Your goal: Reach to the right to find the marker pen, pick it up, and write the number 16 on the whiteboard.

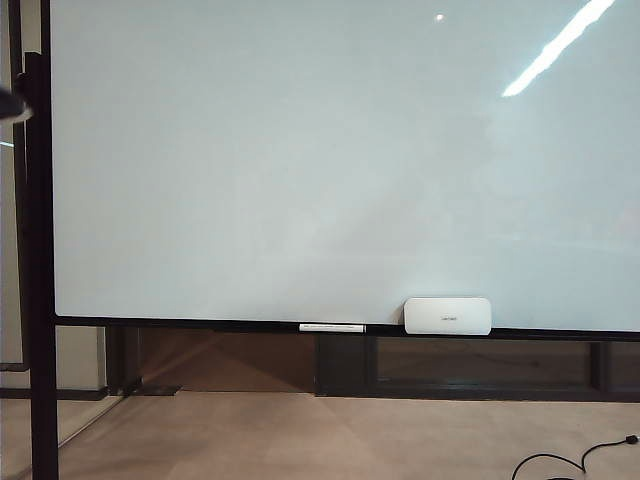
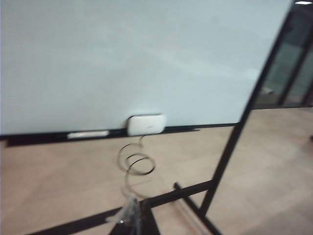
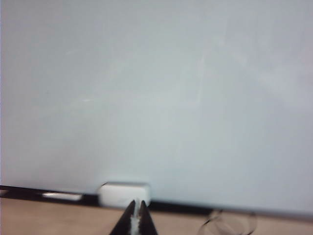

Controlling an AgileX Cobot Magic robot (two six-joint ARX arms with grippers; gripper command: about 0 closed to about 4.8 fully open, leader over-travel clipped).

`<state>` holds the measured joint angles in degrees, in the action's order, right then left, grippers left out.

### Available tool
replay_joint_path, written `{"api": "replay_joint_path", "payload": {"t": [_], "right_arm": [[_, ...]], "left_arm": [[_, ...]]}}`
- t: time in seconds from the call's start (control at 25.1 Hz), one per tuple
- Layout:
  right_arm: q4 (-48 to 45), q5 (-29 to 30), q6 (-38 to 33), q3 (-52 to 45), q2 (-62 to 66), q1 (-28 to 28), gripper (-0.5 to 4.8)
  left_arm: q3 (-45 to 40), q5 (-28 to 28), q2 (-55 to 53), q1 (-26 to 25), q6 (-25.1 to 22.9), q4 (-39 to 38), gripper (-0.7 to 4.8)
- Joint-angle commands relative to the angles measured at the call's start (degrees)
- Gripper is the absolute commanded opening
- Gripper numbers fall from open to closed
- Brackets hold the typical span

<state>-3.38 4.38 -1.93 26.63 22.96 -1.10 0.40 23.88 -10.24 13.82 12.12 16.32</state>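
White glossy whiteboard (image 1: 300, 150) stood blank, marker on its rail; right end effector (image 3: 135, 208) pinched together, empty, facing it; left end effector (image 2: 128, 211) blurred, shut and empty.

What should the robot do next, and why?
Probably move the right pincer to the marker pen: a white marker pen shows beside an eraser block on the blank whiteboard rail. That pincer is shut and empty; the left pincer looks blurred.

Bright, even room light; a ceiling strip glares off the whiteboard (image 1: 300, 160) at its upper right. Both wrist views look soft and blurred, exterior view sharper.
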Motion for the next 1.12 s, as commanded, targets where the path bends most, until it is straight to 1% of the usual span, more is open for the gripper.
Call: {"api": "replay_joint_path", "payload": {"t": [0.04,0.2,0.28,0.36,0.4,0.48,0.56,0.64,0.72,0.84,0.96,1.12], "right_arm": [[-2.45,0.07,9.62,3.85,4.33,-0.02,-0.01],[-5.53,-0.52,9.66,6.21,7.43,-1.49,-0.01],[-6.14,-2.14,9.64,6.95,8.59,-3.06,-0.01],[-6.19,-3.41,9.66,7.52,10.14,-5.49,-0.01],[-6.43,-3.08,9.66,7.72,10.84,-6.97,-0.01],[-7.41,-1.09,9.64,7.76,12.72,-10.91,-0.01],[-8.83,2.99,8.76,7.76,14.71,-15.28,-0.01],[-11.17,6.25,5.40,7.78,17.03,-19.15,-0.01],[-13.77,6.01,2.03,7.82,19.61,-22.25,-0.01],[-18.51,6.03,2.03,7.85,24.06,-25.11,-0.01],[-20.81,4.17,4.92,8.74,29.35,-26.25,-0.01],[-22.40,4.15,6.54,10.95,36.28,-26.86,-0.01]], "left_arm": [[0.11,-3.26,-4.92,3.61,0.61,8.48,-0.04],[0.26,-3.43,-11.47,5.66,1.07,15.45,-0.05],[0.83,-2.97,-15.30,5.79,1.42,18.43,-0.05],[2.03,-0.98,-19.45,5.79,0.57,20.48,-0.05],[2.84,0.50,-21.49,5.79,-0.22,21.09,-0.05],[5.07,2.47,-26.12,5.79,-2.01,21.53,-0.05],[6.97,2.99,-30.49,5.79,-2.69,22.82,-0.05],[8.39,2.97,-34.03,5.79,-2.38,24.72,-0.05],[10.36,2.95,-37.07,5.79,-1.38,25.03,-0.05],[12.92,2.82,-39.76,5.79,-0.04,24.90,-0.05],[14.84,1.36,-40.65,5.77,-0.22,24.28,-0.05],[15.98,-0.02,-40.63,5.77,-1.22,23.15,-0.05]]}}
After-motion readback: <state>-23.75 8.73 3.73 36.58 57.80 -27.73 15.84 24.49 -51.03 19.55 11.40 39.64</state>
